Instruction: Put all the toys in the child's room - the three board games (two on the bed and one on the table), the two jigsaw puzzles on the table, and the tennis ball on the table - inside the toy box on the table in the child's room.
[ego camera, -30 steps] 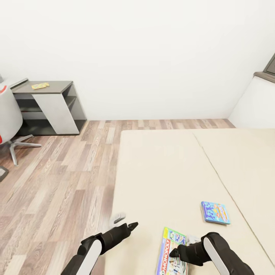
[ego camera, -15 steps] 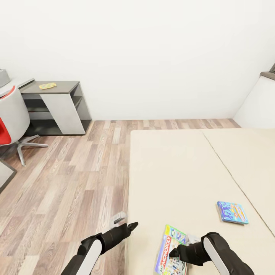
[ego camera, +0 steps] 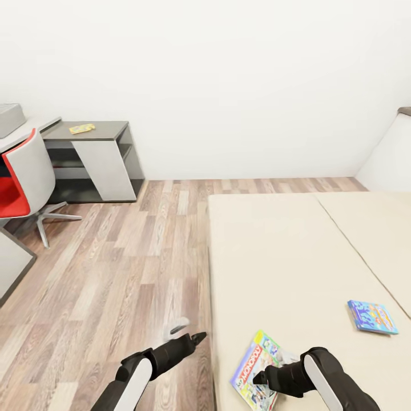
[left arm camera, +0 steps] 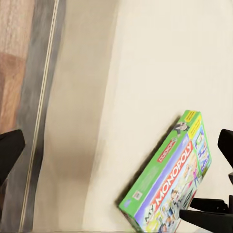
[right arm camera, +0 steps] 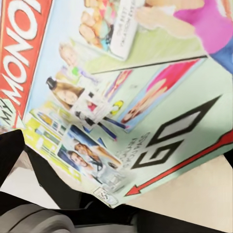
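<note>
The green board game box (left arm camera: pixel 171 182) reads "MY MONOPOLY" and "GO".

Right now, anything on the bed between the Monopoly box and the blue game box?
No. In the head view only bare beige mattress lies between the Monopoly box by the right hand and the blue game box.

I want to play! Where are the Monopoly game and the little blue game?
Monopoly game (ego camera: pixel 254 370), head view, middle of its lid.
Blue game (ego camera: pixel 372 317), head view, middle of its cover.

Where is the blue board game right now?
In the head view, the blue board game lies flat on the bed, on the robot's right, apart from the Monopoly box.
</note>
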Tool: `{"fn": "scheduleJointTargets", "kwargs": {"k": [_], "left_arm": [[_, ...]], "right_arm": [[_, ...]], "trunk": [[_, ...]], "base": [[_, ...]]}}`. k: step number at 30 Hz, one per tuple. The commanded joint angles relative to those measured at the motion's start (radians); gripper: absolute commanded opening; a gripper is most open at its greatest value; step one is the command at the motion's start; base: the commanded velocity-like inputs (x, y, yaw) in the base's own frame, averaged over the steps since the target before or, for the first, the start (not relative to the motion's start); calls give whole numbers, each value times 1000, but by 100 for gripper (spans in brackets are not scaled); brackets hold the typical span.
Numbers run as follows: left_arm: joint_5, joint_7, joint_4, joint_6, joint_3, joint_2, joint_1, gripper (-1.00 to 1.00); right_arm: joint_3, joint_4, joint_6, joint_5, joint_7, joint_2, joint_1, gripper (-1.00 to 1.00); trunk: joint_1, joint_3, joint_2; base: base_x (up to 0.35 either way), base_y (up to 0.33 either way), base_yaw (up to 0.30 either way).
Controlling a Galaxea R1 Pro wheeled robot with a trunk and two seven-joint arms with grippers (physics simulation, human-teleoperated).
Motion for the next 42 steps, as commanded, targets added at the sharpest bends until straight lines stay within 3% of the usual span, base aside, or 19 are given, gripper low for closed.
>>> {"fn": "scheduleJointTargets", "kwargs": {"k": [1, 33, 42], "left_arm": [[3, -1, 0, 5, 1, 0, 0, 100], [3, -1, 0, 4, 1, 1, -1, 100], [3, -2, 0, 4, 1, 1, -1, 100]], "right_arm": [[1, -1, 3, 9, 10, -1, 0, 100], [1, -1, 3, 9, 10, -2, 0, 100], [1, -1, 3, 9, 10, -2, 0, 100]], "trunk": [[0, -1, 0], [0, -1, 0], [0, -1, 0]], "base": [[0, 219, 0], [0, 34, 0], [0, 183, 0]]}}
